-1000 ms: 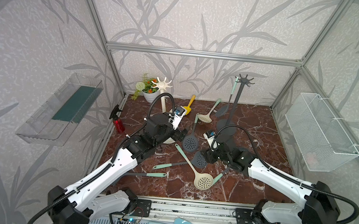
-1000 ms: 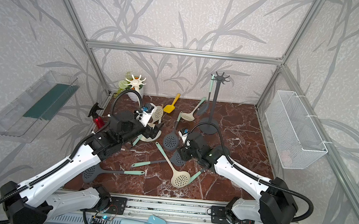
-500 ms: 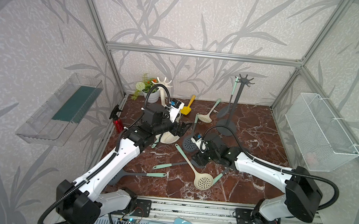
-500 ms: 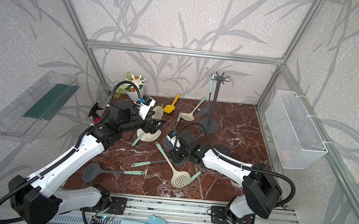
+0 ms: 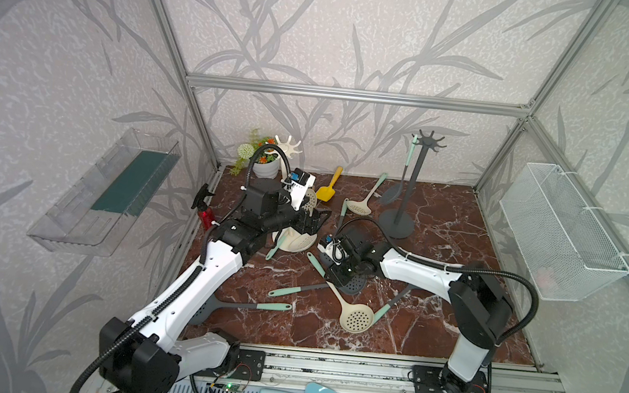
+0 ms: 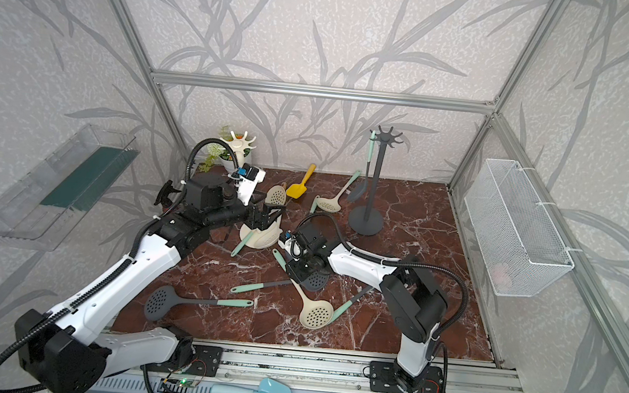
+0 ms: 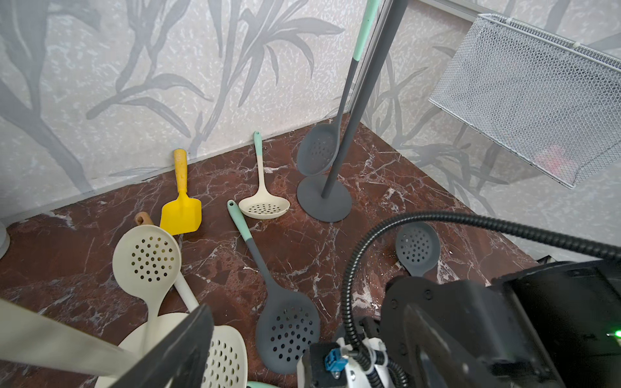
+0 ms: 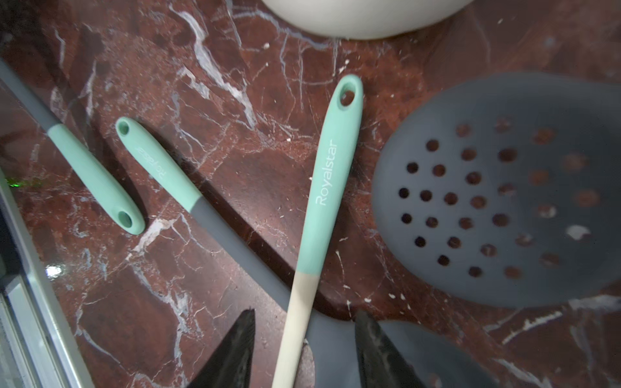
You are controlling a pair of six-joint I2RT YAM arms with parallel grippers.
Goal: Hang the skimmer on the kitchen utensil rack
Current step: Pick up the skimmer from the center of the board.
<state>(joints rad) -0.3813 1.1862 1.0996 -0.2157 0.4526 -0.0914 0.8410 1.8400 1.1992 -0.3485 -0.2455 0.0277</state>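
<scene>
Right gripper [image 8: 305, 315] jaws half-open astride skimmer [image 8: 332, 168] handle, lower centre, not touching; left gripper [image 5: 316, 221] spread wide, released.

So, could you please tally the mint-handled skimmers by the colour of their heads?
Dark grey skimmers: 5
Cream skimmers: 2
Mint handle with its head hidden: 1
Total: 8
</scene>
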